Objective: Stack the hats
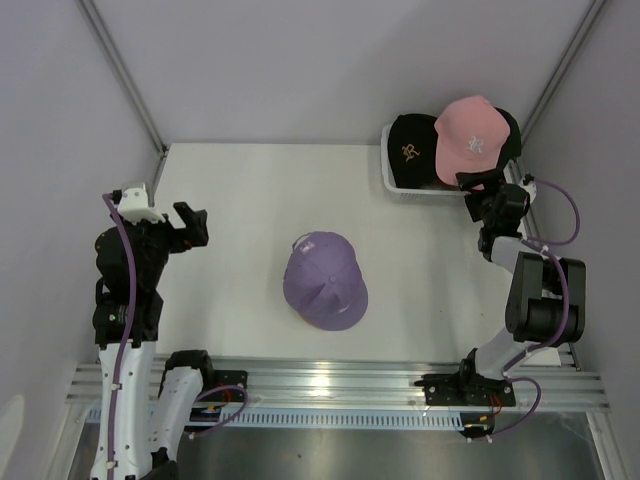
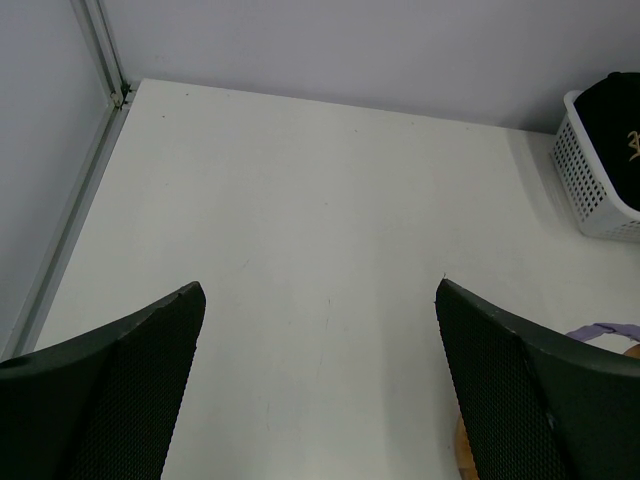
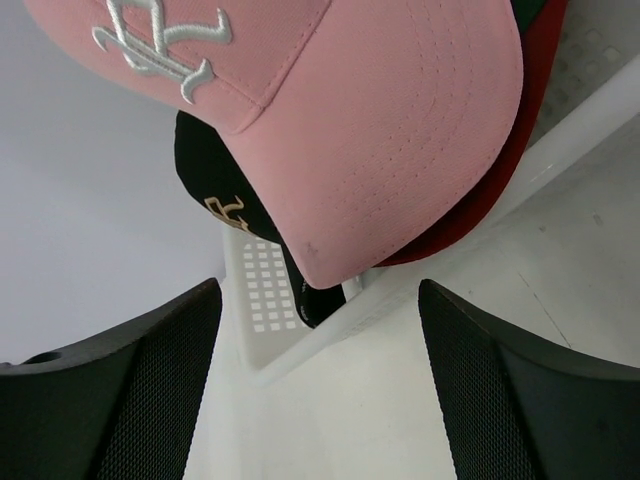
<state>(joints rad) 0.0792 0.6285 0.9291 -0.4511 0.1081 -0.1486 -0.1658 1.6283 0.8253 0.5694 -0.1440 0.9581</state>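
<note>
R gripper (image 1: 482, 184) spread by pink cap (image 1: 470, 130); L gripper (image 1: 198, 225) spread over table (image 1: 240, 190).

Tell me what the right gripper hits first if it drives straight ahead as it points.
Most likely the pink cap's brim, overhanging the white basket's rim just ahead of the right gripper; depth is hard to judge.

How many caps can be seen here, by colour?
Purple fabric baseball cap: 1
Pink fabric baseball cap: 1
Black fabric baseball cap: 1
Red fabric cap, brim edge only: 1
Dark green fabric cap, edge only: 1
Total: 5
</note>
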